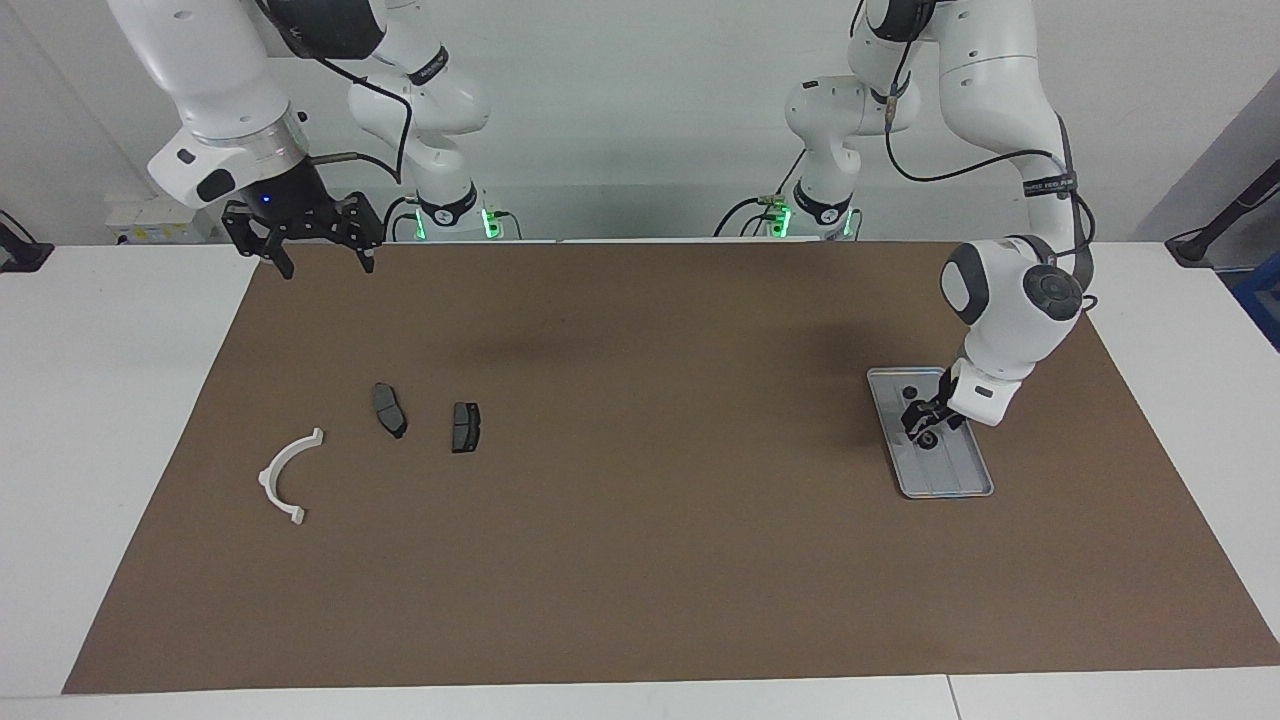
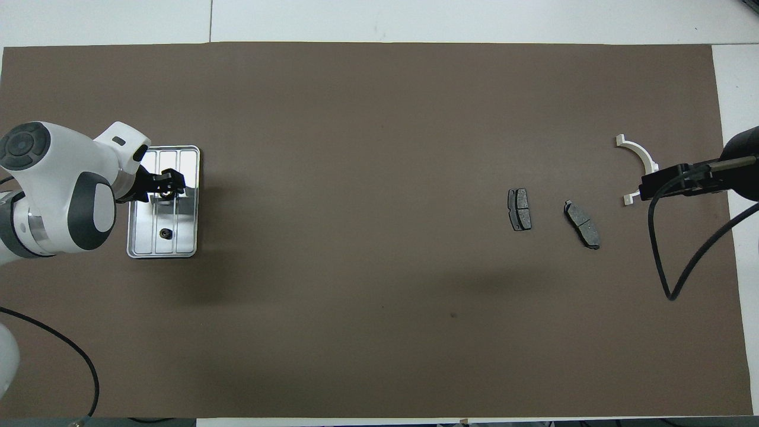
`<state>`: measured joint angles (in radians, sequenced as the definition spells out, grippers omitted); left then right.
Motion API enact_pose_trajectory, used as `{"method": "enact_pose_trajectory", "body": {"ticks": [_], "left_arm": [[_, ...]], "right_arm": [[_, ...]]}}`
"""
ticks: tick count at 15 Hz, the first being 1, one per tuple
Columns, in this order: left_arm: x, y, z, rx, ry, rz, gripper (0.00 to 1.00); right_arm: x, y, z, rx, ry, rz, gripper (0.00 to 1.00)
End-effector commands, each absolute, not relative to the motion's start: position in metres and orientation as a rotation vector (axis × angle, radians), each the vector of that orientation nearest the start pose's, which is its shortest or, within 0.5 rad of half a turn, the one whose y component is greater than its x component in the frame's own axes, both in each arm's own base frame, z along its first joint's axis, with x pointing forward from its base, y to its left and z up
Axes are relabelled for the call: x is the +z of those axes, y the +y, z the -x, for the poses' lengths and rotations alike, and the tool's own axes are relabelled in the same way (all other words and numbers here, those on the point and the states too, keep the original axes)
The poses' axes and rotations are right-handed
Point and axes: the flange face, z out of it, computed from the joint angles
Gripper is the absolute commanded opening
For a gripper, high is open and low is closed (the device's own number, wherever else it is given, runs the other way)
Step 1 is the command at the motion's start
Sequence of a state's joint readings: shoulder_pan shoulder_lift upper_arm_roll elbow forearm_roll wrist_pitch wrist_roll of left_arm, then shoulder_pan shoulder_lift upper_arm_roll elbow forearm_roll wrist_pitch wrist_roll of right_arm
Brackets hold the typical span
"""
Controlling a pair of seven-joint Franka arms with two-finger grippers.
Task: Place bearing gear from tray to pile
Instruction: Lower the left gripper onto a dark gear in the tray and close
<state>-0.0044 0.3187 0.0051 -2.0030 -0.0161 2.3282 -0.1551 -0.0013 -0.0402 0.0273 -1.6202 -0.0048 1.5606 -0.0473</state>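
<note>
Left pincer (image 1: 928, 428) low over tray (image 1: 968, 482), open; gotta centre on bearing gear (image 2: 166, 233) before squeezing. Right pincer (image 1: 318, 262) waiting, wide open.

The left tool (image 2: 168, 184) hangs over the middle of the silver tray (image 2: 188, 252) at the left arm's end of the brown-covered surface (image 2: 356, 148), with a small dark bearing gear (image 2: 166, 233) lying in the tray's part nearer the robots. Toward the right arm's end lie two dark brake pads (image 2: 519, 209) side by side and, farther out, a white half-ring bracket (image 2: 635, 150), partly covered by the right tool (image 2: 658, 182).
</note>
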Motion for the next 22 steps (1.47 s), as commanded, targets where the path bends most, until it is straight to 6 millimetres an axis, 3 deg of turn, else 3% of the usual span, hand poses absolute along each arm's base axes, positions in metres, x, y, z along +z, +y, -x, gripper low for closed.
{"method": "enact_pose_trajectory", "body": {"ticks": [1,5,8,12,16,18,19,21,22], "left_arm": [[0.295,-0.001,-0.61,-0.03,-0.271,3.126,0.81],[0.294,-0.001,-0.61,-0.032,-0.271,3.126,0.77],[0.294,-0.002,-0.61,-0.032,-0.276,3.124,0.58],[0.293,-0.002,-0.61,-0.027,-0.281,3.125,0.41],[0.3,-0.006,-0.613,-0.013,-0.379,3.113,0.09],[0.322,-0.026,-0.628,0.054,-0.43,3.099,0.02],[0.345,-0.041,-0.64,0.082,-0.502,3.084,0.02],[0.375,-0.096,-0.655,0.099,-0.625,3.05,0.02],[0.377,-0.135,-0.653,0.09,-0.692,3.038,0.02]], "right_arm": [[0.625,0.018,-0.536,0.026,-0.101,3.12,1.0],[0.625,0.031,-0.535,0.027,-0.134,3.117,1.0],[0.625,0.033,-0.535,0.027,-0.134,3.119,1.0],[0.625,0.034,-0.535,0.024,-0.136,3.119,1.0],[0.626,0.045,-0.534,0.022,-0.165,3.118,1.0],[0.626,0.045,-0.534,0.022,-0.165,3.118,1.0],[0.626,0.045,-0.534,0.022,-0.168,3.117,1.0],[0.626,0.046,-0.534,0.022,-0.167,3.116,1.0],[0.626,0.045,-0.534,0.022,-0.163,3.116,1.0]]}}
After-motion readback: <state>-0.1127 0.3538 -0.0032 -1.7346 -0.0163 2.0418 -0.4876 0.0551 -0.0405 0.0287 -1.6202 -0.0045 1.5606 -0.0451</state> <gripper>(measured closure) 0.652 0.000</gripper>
